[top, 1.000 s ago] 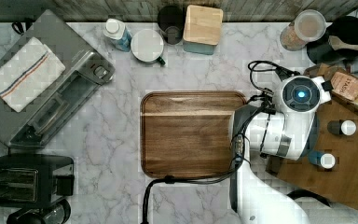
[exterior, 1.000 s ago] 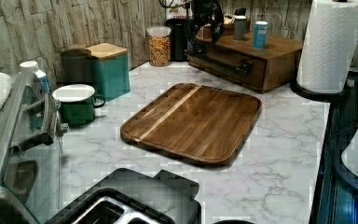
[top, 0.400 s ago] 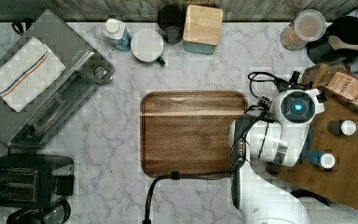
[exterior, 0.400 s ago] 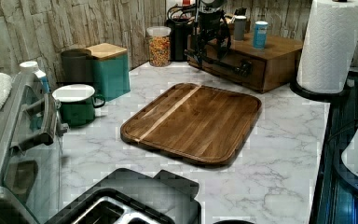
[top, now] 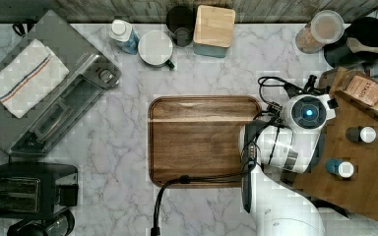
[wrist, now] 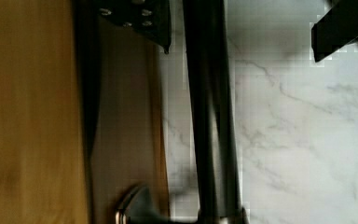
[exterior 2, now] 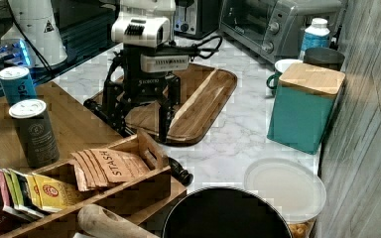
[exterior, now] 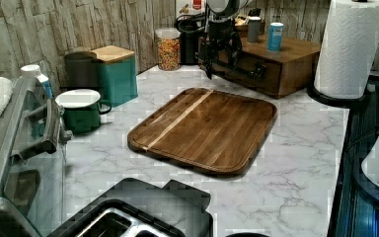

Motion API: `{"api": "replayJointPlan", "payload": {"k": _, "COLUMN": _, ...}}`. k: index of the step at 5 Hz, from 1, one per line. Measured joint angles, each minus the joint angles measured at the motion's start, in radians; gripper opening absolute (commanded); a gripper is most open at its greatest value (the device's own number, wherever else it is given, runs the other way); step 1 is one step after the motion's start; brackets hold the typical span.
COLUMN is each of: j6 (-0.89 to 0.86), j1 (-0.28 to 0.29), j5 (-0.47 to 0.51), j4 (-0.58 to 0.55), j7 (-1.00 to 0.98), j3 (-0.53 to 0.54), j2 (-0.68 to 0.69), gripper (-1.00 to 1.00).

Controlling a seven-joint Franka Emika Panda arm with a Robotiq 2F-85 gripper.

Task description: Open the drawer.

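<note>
While the white robot arm (top: pixel 285 147) covers the right-centre of the top view, its wrist sits over the edge of the brown wooden box cabinet (top: pixel 369 182) at the frame's right, beside the flat wooden tray with rounded corners (top: pixel 197 140) on the white marbled countertop (top: pixel 118 147). Upper centre of the left view, the black gripper (exterior: pixel 220 54) hangs with fingers spread apart in front of the brown wooden drawer (exterior: pixel 256 66), whose long thin black metal bar handle (exterior: pixel 249 74) crosses its front; the drawer face looks flush with the cabinet. Left of centre in the right view, the gripper (exterior 2: pixel 139 116) points down with its two black fingers (exterior 2: pixel 164 111) wide apart, straddling the handle line at the cabinet's edge, the tray behind it. Close up in the wrist view, the handle (wrist: pixel 212 112) runs between the fingertips (wrist: pixel 142 18), which stand clear of it on either side, with the drawer front (wrist: pixel 121 121) just beside the bar and marble beyond.
</note>
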Motion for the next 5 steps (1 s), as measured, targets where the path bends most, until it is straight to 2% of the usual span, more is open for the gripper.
{"api": "replayJointPlan", "payload": {"k": 1, "j6": -0.005, "j1": -0.001, "j5": 0.033, "j4": 0.0, "j7": 0.0, "j3": 0.001, "j2": 0.037, "gripper": 1.0}}
{"api": "replayJointPlan", "payload": {"k": 3, "j6": -0.143, "j1": 0.009, "j5": 0.041, "j4": 0.014, "j7": 0.057, "j3": -0.008, "j2": 0.048, "gripper": 1.0}}
{"api": "replayJointPlan", "payload": {"k": 4, "j6": -0.158, "j1": 0.015, "j5": 0.03, "j4": 0.016, "j7": 0.092, "j3": -0.01, "j2": 0.047, "gripper": 1.0}}
{"api": "replayJointPlan", "payload": {"k": 5, "j6": -0.099, "j1": 0.016, "j5": 0.02, "j4": 0.002, "j7": 0.089, "j3": -0.009, "j2": 0.045, "gripper": 1.0}}
